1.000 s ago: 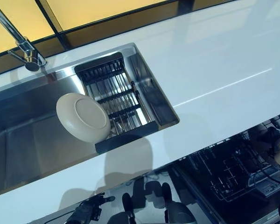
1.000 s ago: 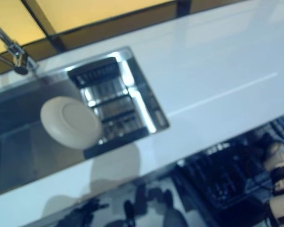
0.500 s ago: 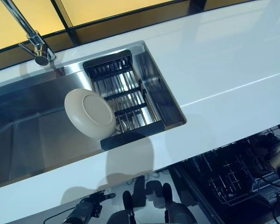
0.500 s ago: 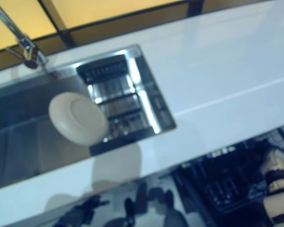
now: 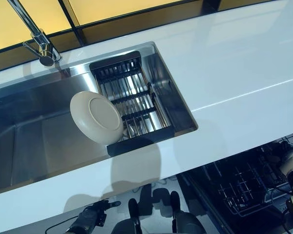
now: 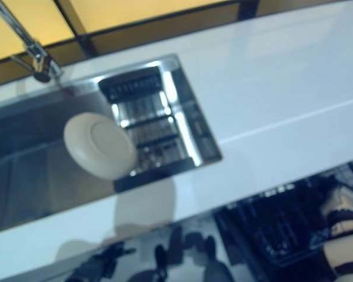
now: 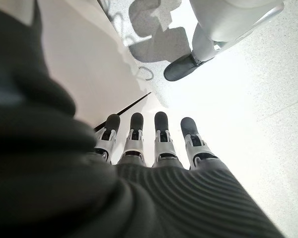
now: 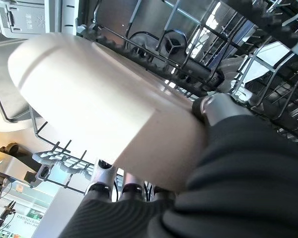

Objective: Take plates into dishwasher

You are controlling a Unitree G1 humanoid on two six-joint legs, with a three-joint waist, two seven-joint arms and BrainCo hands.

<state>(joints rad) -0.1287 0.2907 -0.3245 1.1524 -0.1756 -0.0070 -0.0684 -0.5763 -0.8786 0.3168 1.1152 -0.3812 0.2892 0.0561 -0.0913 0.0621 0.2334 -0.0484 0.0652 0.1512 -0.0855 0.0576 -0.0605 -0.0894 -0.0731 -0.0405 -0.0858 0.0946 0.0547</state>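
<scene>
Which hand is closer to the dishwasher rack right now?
Right. The right hand grips a cream plate right over the dishwasher rack; the left hand hangs open over the floor, away from it.

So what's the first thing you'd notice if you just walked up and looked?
Probably the cream plate standing on its edge in the steel sink, leaning against the black drying rack. Next, the second cream plate that the right hand holds over the open dishwasher rack, below the white counter. The left hand hangs idle, fingers straight, above the floor.
</scene>
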